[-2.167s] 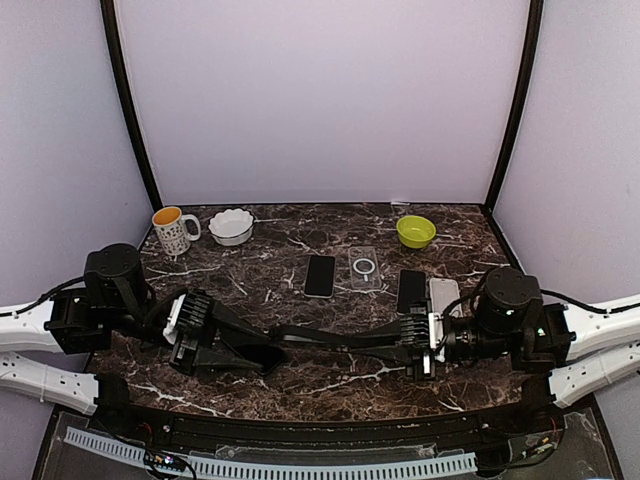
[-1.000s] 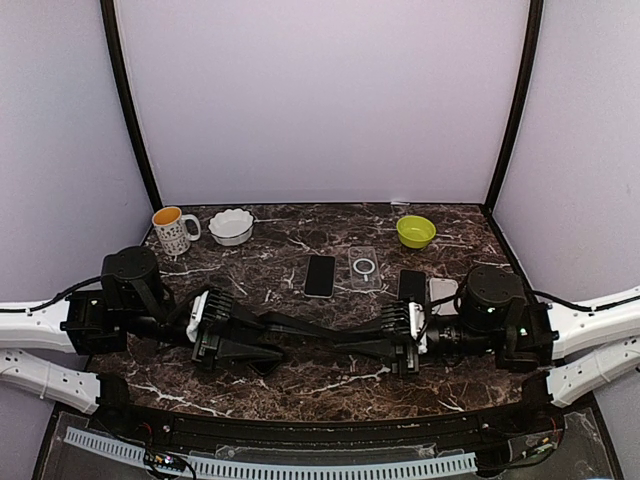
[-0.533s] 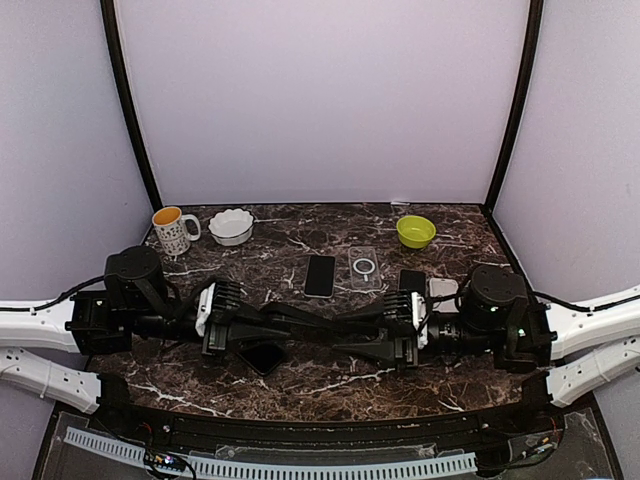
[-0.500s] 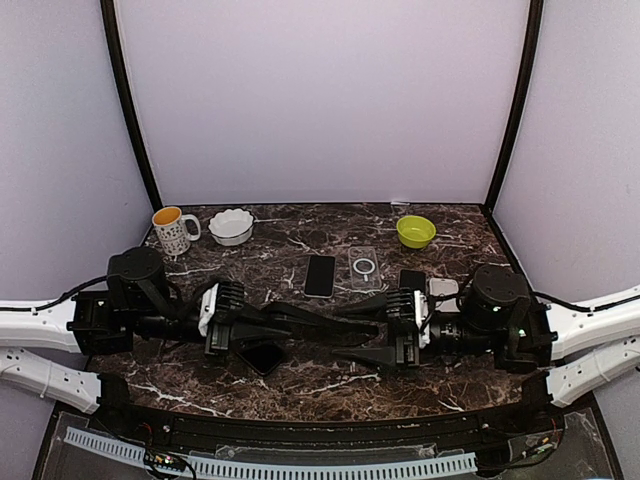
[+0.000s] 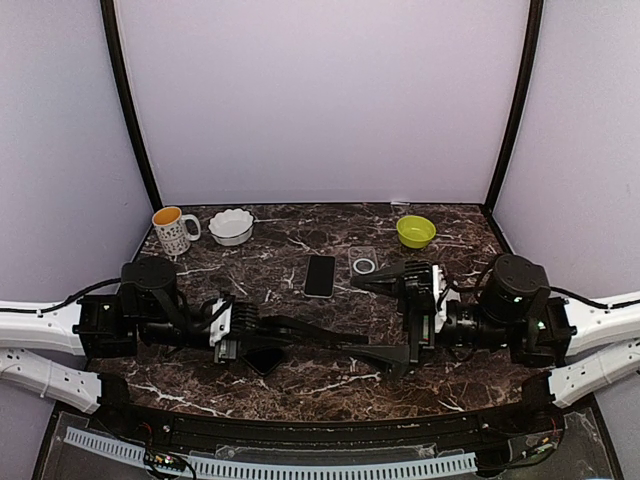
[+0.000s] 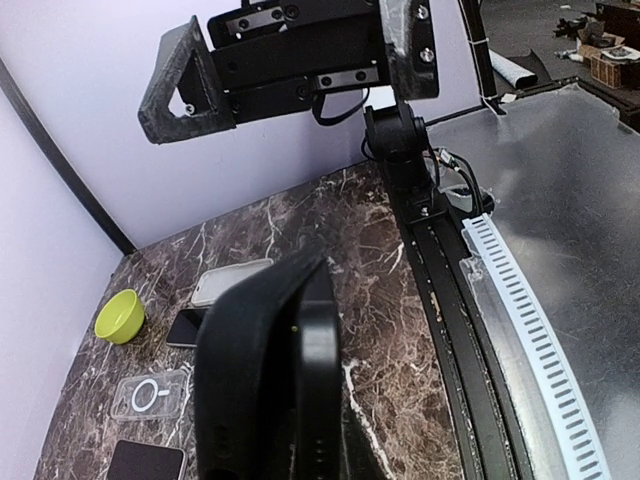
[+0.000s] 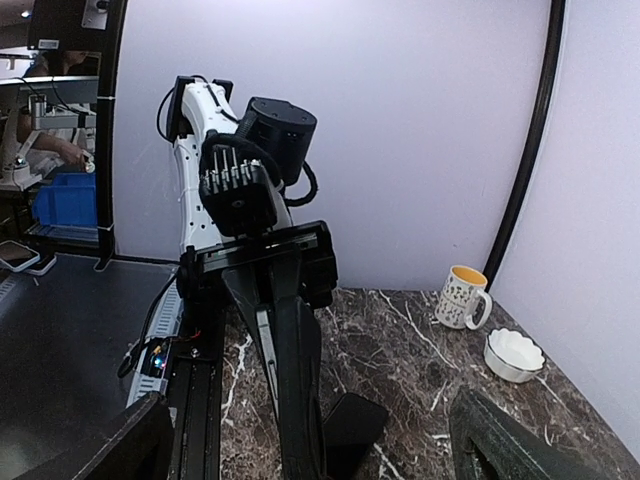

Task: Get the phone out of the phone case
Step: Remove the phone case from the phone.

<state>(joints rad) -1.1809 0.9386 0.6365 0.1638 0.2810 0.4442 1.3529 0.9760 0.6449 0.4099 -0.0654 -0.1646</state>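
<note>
My left gripper (image 5: 290, 331) is shut on the black phone case (image 5: 350, 335) and holds it level above the table, pointing right. In the left wrist view the phone case (image 6: 255, 385) is edge-on, with a narrower black slab, apparently the phone (image 6: 320, 390), against its right side. My right gripper (image 5: 375, 320) stands wide open around the case's far end, touching nothing. Its fingers (image 7: 500, 440) frame the upright black case (image 7: 300, 390). A flat black slab (image 5: 262, 358) lies on the table under the left gripper; I cannot tell if it is a phone or a case.
Behind the grippers a black phone (image 5: 320, 275) and a clear case with a ring (image 5: 364, 265) lie on the marble table (image 5: 300, 385). Along the back stand a mug (image 5: 174, 230), a white bowl (image 5: 231, 226) and a green bowl (image 5: 415, 231). A pale case (image 6: 230, 282) lies to the right.
My right gripper has let go of the black case and opened wide. The left gripper has closed further, still holding the case, and has shifted slightly right.
</note>
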